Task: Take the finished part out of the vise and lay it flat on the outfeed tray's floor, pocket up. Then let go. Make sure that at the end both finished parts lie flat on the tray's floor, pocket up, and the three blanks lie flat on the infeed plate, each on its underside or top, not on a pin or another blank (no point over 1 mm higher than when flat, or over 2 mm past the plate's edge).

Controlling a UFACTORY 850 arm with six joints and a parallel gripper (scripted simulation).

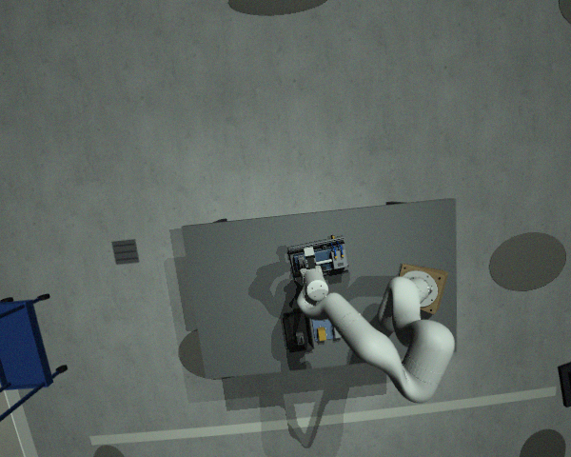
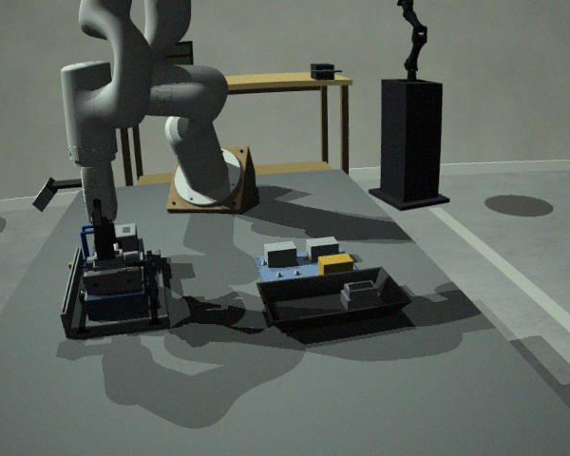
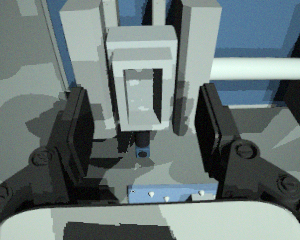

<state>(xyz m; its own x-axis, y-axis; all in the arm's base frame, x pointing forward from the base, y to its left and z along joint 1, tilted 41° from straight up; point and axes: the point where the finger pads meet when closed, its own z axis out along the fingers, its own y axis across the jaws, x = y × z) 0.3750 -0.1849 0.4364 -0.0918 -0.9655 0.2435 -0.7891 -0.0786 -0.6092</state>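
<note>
The finished part [image 3: 142,83] is a light grey block with a rectangular pocket facing the wrist camera. It stands between the two grey jaws of the vise [image 3: 144,60] on a blue base. The vise [image 2: 112,279] sits in a dark frame at the table's left in the exterior view, and it also shows from above [image 1: 318,255]. My gripper [image 3: 143,104] is open and empty, its black fingers spread to either side just over the part. In the exterior view the gripper [image 2: 103,240] points straight down into the vise. The dark outfeed tray [image 2: 332,296] lies to the right.
A grey pocketed block [image 2: 358,293] lies inside the tray. Behind the tray a blue plate holds two grey blocks [image 2: 300,251] and a yellow block [image 2: 335,263]. The arm's base [image 2: 211,183] stands on a wooden wedge at the back. A white vise handle bar [image 3: 257,68] sticks out to the right.
</note>
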